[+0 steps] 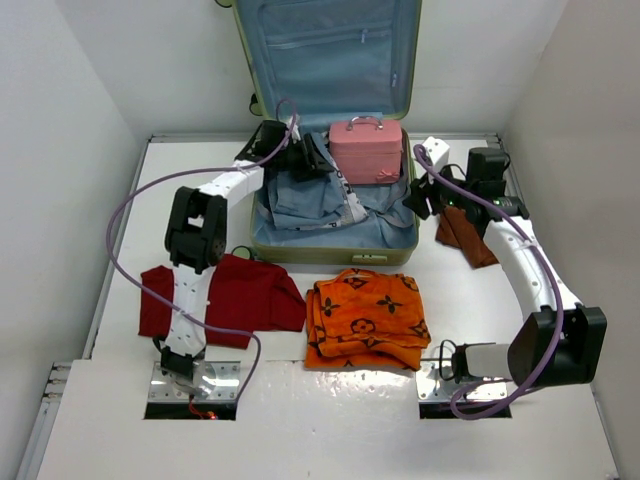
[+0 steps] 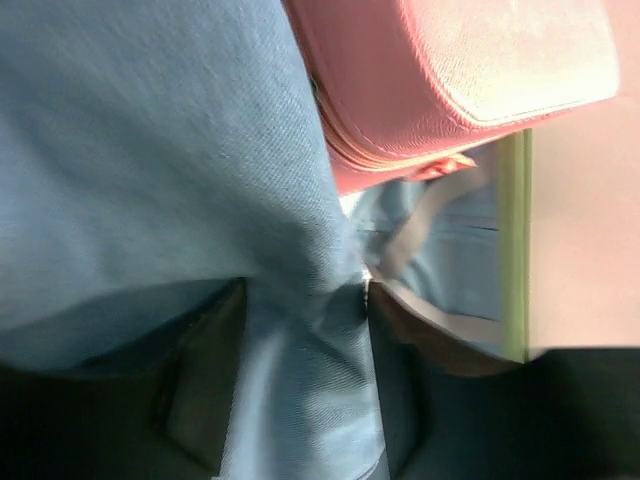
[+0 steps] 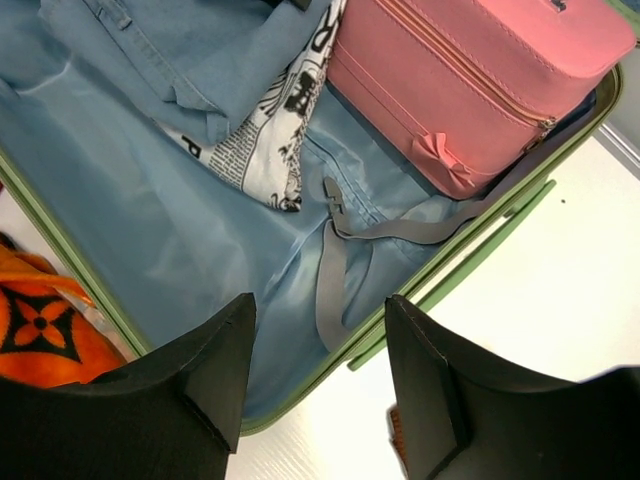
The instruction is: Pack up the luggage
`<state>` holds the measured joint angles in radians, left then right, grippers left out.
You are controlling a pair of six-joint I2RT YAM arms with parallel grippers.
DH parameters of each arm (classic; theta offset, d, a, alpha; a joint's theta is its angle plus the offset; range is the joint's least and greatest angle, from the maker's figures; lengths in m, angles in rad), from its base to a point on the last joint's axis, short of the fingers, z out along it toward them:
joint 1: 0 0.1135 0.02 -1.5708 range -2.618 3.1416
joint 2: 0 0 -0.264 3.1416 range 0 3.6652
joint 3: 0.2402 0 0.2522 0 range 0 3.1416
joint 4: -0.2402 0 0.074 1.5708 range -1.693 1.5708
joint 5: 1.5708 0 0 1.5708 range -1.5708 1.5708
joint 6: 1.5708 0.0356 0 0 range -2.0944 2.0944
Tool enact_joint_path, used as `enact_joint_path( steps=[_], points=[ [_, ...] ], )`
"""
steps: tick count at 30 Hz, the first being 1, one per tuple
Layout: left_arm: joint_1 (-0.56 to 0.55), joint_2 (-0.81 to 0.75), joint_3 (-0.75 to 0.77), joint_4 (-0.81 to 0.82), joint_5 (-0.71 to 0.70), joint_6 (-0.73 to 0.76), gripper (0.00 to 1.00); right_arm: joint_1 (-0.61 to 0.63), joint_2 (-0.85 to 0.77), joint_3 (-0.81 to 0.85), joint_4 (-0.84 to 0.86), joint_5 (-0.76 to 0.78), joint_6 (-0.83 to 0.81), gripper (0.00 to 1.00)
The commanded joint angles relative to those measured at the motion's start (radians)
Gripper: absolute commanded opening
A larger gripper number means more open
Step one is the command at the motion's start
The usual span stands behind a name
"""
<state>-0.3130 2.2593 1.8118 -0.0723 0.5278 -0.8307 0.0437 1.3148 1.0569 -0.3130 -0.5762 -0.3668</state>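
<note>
The luggage (image 1: pixel 333 252), a light green hard-shell suitcase, lies open on the table with its blue-lined lid (image 1: pixel 330 50) standing up at the back. Inside lie a blue denim garment (image 1: pixel 300 195) with newsprint-patterned cloth (image 3: pixel 270 140) and a pink boxy case (image 1: pixel 366 150). My left gripper (image 1: pixel 305 155) is low inside the suitcase; in the left wrist view its jaws (image 2: pixel 305 300) stand apart, and denim (image 2: pixel 150 150) fills the gap between them. My right gripper (image 1: pixel 420 195) hovers open over the suitcase's right front rim (image 3: pixel 330 375), holding nothing.
A dark red garment (image 1: pixel 235 295) lies front left of the suitcase, partly under the left arm. An orange patterned cloth (image 1: pixel 365 318) sits folded in front of it. A rust-brown cloth (image 1: pixel 468 240) lies under the right arm. A grey strap (image 3: pixel 335 280) rests on the lining.
</note>
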Motion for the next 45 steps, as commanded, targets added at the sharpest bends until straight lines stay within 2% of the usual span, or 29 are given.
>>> enact_joint_path(
  steps=[1,5,7,9,10,12,13,16,17,19,21,22,27,33,36,37,39,42,43,45],
  points=[
    [0.023,-0.104,0.047,-0.067,-0.092,0.226,0.58,-0.007,-0.028,0.005,0.023,0.004,0.020,0.55],
    [0.032,-0.246,0.024,-0.102,-0.192,0.402,0.66,-0.033,0.000,0.028,0.051,0.119,0.132,0.56],
    [0.032,-0.340,0.024,-0.126,-0.271,0.507,0.77,-0.082,0.023,0.037,0.042,0.214,0.186,0.57],
    [0.009,-0.404,0.024,-0.138,-0.362,0.629,0.81,-0.100,0.017,0.026,0.026,0.330,0.192,0.62],
    [-0.004,-0.462,0.012,-0.138,-0.438,0.663,0.87,-0.120,0.040,0.019,0.022,0.392,0.186,0.65],
    [-0.005,-0.503,0.012,-0.174,-0.486,0.734,1.00,-0.160,0.072,0.031,-0.047,0.432,0.160,0.67],
    [-0.005,-0.515,0.026,-0.194,-0.511,0.749,1.00,-0.206,0.108,0.057,-0.082,0.440,0.157,0.68],
    [0.031,-0.535,0.032,-0.285,-0.540,0.765,1.00,-0.242,0.234,0.115,-0.170,0.453,0.150,0.73],
    [0.043,-0.552,0.021,-0.296,-0.531,0.765,1.00,-0.258,0.300,0.121,-0.176,0.461,0.154,0.82],
    [0.066,-0.567,-0.017,-0.322,-0.531,0.754,1.00,-0.260,0.337,0.127,-0.160,0.489,0.161,0.87],
    [0.098,-0.583,-0.046,-0.322,-0.540,0.740,1.00,-0.257,0.395,0.120,-0.126,0.512,0.173,0.97],
    [0.109,-0.608,-0.061,-0.322,-0.540,0.740,1.00,-0.254,0.403,0.121,-0.114,0.532,0.181,0.99],
    [0.173,-0.642,-0.144,-0.331,-0.511,0.673,1.00,-0.229,0.506,0.184,-0.097,0.559,0.219,0.99],
    [0.233,-0.642,-0.158,-0.351,-0.482,0.627,1.00,-0.222,0.624,0.242,-0.121,0.597,0.249,0.99],
    [0.258,-0.633,-0.158,-0.360,-0.465,0.616,1.00,-0.222,0.673,0.261,-0.123,0.627,0.241,0.93],
    [0.258,-0.633,-0.148,-0.360,-0.456,0.604,1.00,-0.223,0.690,0.270,-0.133,0.645,0.239,0.86],
    [0.270,-0.624,-0.137,-0.360,-0.456,0.604,1.00,-0.223,0.709,0.285,-0.152,0.645,0.235,0.77],
    [0.270,-0.603,-0.137,-0.360,-0.446,0.593,1.00,-0.226,0.701,0.272,-0.137,0.644,0.209,0.52],
    [0.279,-0.603,-0.137,-0.360,-0.446,0.593,1.00,-0.229,0.695,0.267,-0.138,0.622,0.198,0.34],
    [0.279,-0.603,-0.137,-0.360,-0.427,0.593,1.00,-0.238,0.649,0.264,-0.139,0.578,0.184,0.24]
  ],
)
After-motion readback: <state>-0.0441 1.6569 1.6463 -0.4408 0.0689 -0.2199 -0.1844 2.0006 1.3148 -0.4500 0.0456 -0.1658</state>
